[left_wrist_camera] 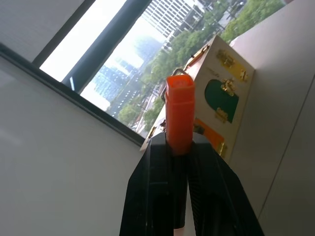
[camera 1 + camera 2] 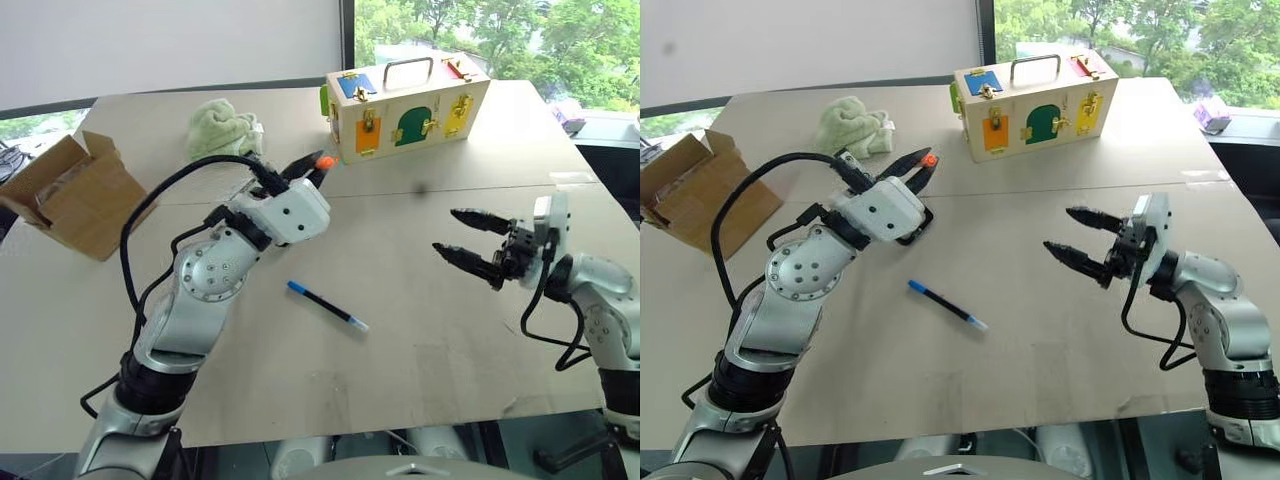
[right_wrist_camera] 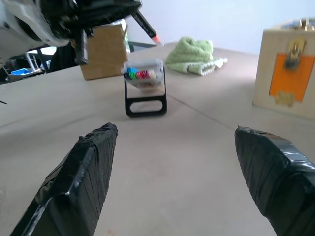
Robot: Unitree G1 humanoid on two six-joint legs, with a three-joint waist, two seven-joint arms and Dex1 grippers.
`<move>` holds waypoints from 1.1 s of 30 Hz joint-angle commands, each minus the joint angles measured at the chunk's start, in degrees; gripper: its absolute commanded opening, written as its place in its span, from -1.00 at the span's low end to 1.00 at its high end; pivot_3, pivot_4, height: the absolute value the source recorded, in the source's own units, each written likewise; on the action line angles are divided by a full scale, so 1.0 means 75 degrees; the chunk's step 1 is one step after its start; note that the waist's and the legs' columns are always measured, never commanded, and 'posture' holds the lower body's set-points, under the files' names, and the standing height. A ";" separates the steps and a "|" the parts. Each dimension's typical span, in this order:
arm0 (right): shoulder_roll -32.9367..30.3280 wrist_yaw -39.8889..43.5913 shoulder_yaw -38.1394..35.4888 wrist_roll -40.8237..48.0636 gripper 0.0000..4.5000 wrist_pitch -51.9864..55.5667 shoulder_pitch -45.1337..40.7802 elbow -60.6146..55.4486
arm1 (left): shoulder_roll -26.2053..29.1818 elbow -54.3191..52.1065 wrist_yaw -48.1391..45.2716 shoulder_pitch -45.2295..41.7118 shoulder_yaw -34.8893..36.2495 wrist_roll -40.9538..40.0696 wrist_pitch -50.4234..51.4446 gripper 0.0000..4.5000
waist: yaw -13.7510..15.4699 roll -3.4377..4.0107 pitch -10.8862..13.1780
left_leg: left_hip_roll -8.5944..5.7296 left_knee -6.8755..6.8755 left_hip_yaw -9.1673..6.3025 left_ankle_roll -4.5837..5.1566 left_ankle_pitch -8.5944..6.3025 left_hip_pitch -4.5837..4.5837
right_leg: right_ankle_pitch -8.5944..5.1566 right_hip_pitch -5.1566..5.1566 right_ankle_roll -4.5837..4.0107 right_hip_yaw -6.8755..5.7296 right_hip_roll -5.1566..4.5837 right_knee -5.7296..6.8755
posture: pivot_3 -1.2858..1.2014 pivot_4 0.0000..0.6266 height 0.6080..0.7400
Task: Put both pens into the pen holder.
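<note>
Orange-capped pen (image 1: 179, 115), light, stiff, slick-barrelled, pinched near its cap in the left gripper (image 2: 312, 168); blue-capped pen (image 2: 327, 305) lies on the desk (image 2: 420, 360), best taken mid-barrel by the partly open right gripper (image 2: 475, 242).

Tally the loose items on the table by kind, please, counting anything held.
Pens: 2, orange-capped pen in the left gripper, blue-capped pen lying on the table
Pen holder: 1
Boxes: 2, cardboard box, wooden latch box
Green cloth: 1
Total: 6
</note>
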 commanded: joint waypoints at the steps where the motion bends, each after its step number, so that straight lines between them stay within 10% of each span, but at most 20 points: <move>1: 0.0015 0.0242 -0.0169 0.0217 0.80 -0.0256 -0.0080 -0.0007 | -0.0170 -0.0472 0.0173 0.0182 -0.0064 0.0754 0.0188 -1.00 | 0.0024 0.0000 0.0000 | 0.0000 0.0001 -0.0003 -0.0001 0.0001 -0.0004 | 0.0000 0.0000 0.0000 -0.0004 -0.0001 -0.0004 | 0.03 -0.52 1.00; 28: 0.0090 0.0173 -0.0014 0.0245 0.80 -0.0222 0.0027 -0.0170 | -0.0831 0.0283 0.0340 0.0801 0.0346 0.1414 0.0418 -1.00 | 0.0039 -0.0002 0.0004 | 0.0001 0.0006 -0.0003 -0.0011 0.0006 -0.0018 | 0.0001 -0.0001 0.0000 -0.0010 -0.0006 -0.0016 | 0.03 -0.52 1.00; 29: 0.0106 0.0165 0.0021 0.0232 0.83 -0.0224 0.0016 -0.0189 | -0.0781 0.0322 0.0383 0.0798 0.0407 0.1488 0.0419 -0.53 | 0.0036 -0.0002 0.0004 | 0.0002 0.0006 -0.0003 -0.0013 0.0007 -0.0018 | 0.0000 -0.0001 0.0000 -0.0011 -0.0006 -0.0015 | 0.03 -0.52 1.00; 33: 0.0136 0.0180 0.0130 0.0102 0.83 -0.0348 -0.0012 -0.0150 | -0.0672 0.0503 0.0483 0.0775 0.0594 0.1708 0.0465 0.01 | 0.0030 -0.0001 0.0003 | 0.0002 0.0006 -0.0003 -0.0013 0.0007 -0.0017 | 0.0000 -0.0001 0.0000 -0.0010 -0.0006 -0.0014 | 0.03 -0.52 1.00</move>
